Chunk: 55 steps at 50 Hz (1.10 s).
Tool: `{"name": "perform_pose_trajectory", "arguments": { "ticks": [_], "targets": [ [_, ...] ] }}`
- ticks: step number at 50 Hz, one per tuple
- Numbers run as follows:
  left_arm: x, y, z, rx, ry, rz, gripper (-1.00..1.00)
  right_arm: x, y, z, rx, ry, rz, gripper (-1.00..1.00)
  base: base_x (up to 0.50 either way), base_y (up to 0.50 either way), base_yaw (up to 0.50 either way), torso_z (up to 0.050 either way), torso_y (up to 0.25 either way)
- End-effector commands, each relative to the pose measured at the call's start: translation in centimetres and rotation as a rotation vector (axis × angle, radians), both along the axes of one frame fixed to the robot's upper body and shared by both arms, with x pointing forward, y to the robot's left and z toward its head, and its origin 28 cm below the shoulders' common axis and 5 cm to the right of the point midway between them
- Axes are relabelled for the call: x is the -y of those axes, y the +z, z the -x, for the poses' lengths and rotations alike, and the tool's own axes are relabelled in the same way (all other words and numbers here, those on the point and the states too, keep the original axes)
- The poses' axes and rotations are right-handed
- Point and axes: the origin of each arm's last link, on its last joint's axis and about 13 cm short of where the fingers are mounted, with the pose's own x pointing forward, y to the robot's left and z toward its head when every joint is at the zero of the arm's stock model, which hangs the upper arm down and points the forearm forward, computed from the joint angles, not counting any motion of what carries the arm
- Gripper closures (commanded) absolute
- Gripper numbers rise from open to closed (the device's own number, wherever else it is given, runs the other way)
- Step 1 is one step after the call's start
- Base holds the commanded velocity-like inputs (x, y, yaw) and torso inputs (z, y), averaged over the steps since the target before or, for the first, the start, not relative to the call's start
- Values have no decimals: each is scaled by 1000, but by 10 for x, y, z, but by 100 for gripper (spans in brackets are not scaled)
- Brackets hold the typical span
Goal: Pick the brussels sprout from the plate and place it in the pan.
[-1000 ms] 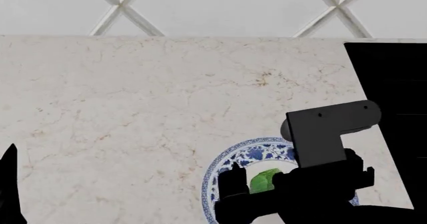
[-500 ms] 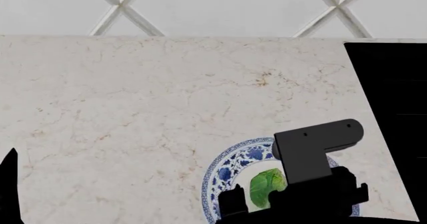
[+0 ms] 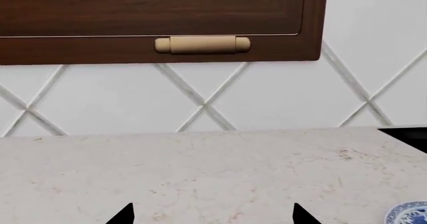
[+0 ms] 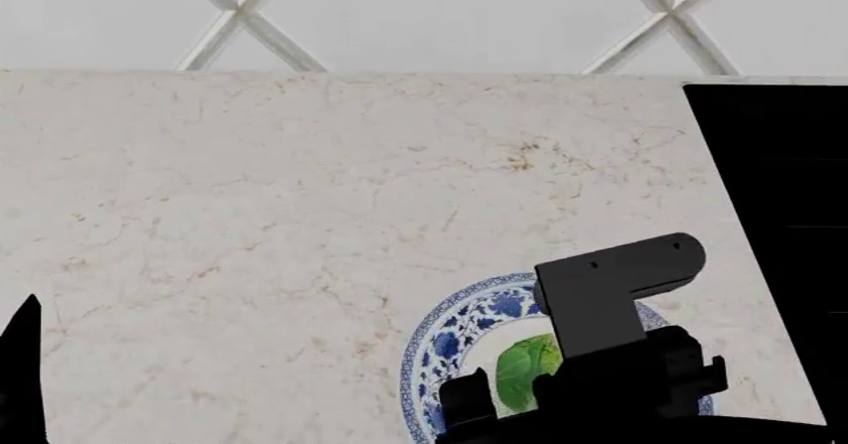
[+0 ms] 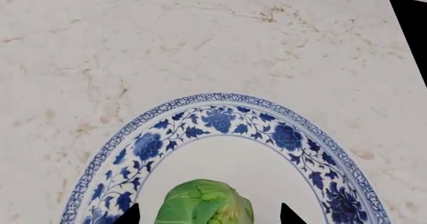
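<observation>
The right arm reaches low over the plate (image 4: 444, 340); the right gripper (image 5: 208, 215) is spread wide, straddling the brussels sprout (image 5: 205, 203) without gripping it.

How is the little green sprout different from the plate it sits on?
The brussels sprout is bright green and leafy; the plate is white with a blue flower rim. The sprout is small and lumpy, while the plate is wide, flat and much bigger. The sprout sits between the tips of the right gripper, whose jaws are open; the plate lies on the marble counter. Both look rounded.
</observation>
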Motion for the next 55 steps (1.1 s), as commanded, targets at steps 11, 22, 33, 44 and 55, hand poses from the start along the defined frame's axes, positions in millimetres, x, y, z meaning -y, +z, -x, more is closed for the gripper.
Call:
{"name": "perform_pose_trajectory", "arguments": {
  "ticks": [11,22,33,44,55],
  "targets": [
    [3,0,2,-5,-12,15,-100,-5,-8,1,-15,26,10,100,0,0,0,0,0],
    [4,-1,1,-5,-7,19,-100,3,16,-2,157,6,1,100,0,0,0,0,0],
    [2,-1,-11,9,2,12,-100,20,78,21,425,-61,-62,100,0,0,0,0,0],
    [-3,18,-26,68,-12,-12,-100,27,71,16,446,-134,-134,100,1,-450,0,0,0],
    [-10,46,-42,156,6,-94,-100,28,73,5,475,-150,-154,100,1,-500,0,0,0]
  ]
}}
